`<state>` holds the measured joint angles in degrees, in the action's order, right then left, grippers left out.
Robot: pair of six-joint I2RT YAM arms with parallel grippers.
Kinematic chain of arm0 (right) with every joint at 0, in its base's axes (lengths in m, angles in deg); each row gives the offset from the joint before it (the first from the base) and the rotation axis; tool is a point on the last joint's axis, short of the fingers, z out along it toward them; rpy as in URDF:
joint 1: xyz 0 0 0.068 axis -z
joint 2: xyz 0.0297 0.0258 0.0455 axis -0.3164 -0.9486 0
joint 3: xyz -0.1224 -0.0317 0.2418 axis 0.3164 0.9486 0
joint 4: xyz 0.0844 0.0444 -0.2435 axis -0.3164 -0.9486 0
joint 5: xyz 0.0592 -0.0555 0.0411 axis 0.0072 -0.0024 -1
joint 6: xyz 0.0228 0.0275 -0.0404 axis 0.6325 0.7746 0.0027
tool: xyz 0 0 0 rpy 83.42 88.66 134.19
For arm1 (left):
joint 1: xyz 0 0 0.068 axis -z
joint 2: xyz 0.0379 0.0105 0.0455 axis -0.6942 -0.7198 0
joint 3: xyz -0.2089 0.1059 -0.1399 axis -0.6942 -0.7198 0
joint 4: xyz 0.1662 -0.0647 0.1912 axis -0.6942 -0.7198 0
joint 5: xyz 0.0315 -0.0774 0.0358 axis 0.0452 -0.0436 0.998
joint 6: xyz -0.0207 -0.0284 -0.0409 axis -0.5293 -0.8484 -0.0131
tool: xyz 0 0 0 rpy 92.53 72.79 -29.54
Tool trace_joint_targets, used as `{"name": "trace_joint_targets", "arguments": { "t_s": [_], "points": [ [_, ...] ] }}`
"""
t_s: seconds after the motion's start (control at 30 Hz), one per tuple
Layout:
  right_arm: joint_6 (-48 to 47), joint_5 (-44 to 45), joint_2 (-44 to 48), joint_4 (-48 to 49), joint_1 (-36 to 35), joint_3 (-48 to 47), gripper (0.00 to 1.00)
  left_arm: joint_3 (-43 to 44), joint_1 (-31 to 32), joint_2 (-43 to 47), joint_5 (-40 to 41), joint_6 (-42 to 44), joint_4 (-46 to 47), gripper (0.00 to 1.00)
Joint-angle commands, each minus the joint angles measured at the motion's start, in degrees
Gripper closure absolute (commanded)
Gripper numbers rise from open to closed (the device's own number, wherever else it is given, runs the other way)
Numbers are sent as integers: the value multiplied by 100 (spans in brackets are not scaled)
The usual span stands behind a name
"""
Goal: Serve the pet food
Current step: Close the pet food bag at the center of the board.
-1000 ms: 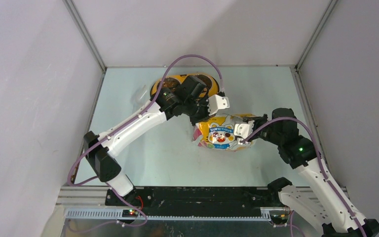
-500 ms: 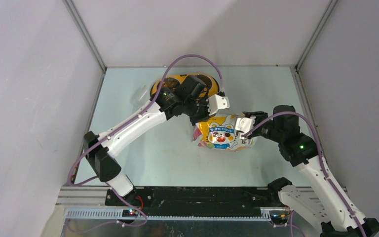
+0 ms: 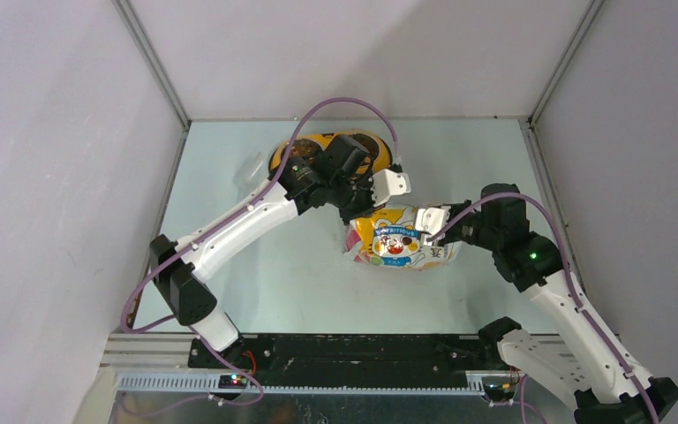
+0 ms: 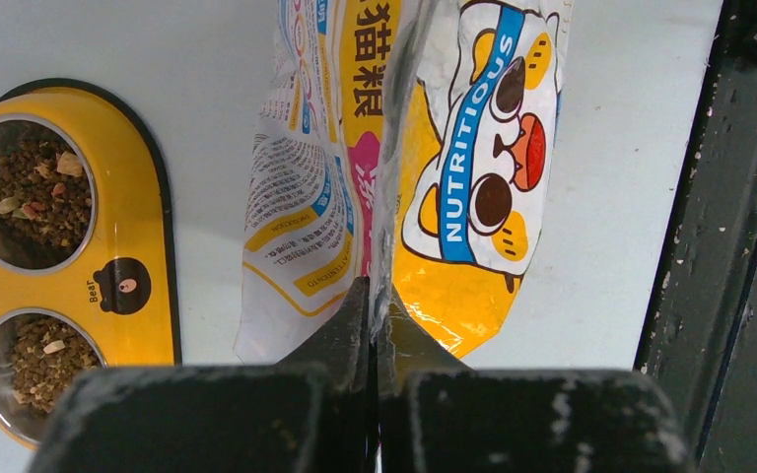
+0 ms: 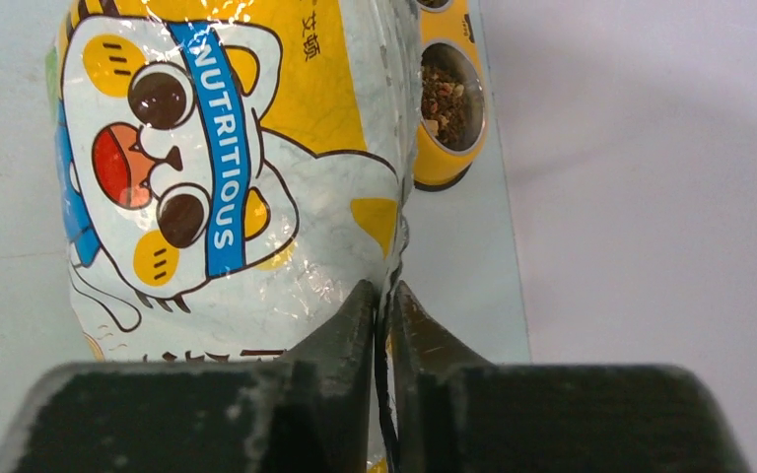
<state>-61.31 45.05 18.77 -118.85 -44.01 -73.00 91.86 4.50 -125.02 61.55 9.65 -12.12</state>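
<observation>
Table [image 3: 274, 283]: bare near the arm bases; the work sits in its middle and far part.
Bag [image 3: 397, 243]: between the two arms, cat face turned up. Whether it rests on the table or hangs from the grips cannot be told.
Right gripper [image 5: 382, 296]: jaws drawn narrow on the bag's thin side seam, with foil between the fingers. Taking the seam rather than the full body probably suits the small opening and avoids crushing the contents.
Left gripper [image 4: 373, 296]: fully closed, pinching the same edge of the bag near its other end.
Why two grips: crinkly foil sags, so holding both ends likely keeps the bag spread and under control, whether to tip it or to set it down.
Bowl [image 4: 133, 207]: beyond the bag and apart from it, close enough for a short pour.
Kibble [image 4: 44, 197]: brown pellets lie in both steel cups. Any more in the bag is hidden.
Progress: with both cups holding food, serving looks done or nearly so. What is left is probably handling the bag.
</observation>
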Motion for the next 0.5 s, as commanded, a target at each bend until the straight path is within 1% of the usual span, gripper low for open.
{"name": "trace_joint_targets", "arguments": {
  "t_s": [0.0,0.07,0.23,0.37,0.4,0.47],
  "points": [
    [144,49,-51,273,-54,-347,95,341,-24,33,221,-22,151,100],
    [186,80,-55,257,-50,-390,100,349,-24,37,226,-18,151,100],
    [311,-82,-78,163,9,-528,100,342,-22,44,228,-16,147,100],
    [425,-392,-125,-12,29,-697,100,343,-21,56,240,-15,149,100],
    [458,-556,-124,-32,19,-709,91,347,-21,55,242,-19,145,100],
    [584,-663,-134,10,21,-735,83,350,-20,61,246,-21,147,100]
  ]
}}
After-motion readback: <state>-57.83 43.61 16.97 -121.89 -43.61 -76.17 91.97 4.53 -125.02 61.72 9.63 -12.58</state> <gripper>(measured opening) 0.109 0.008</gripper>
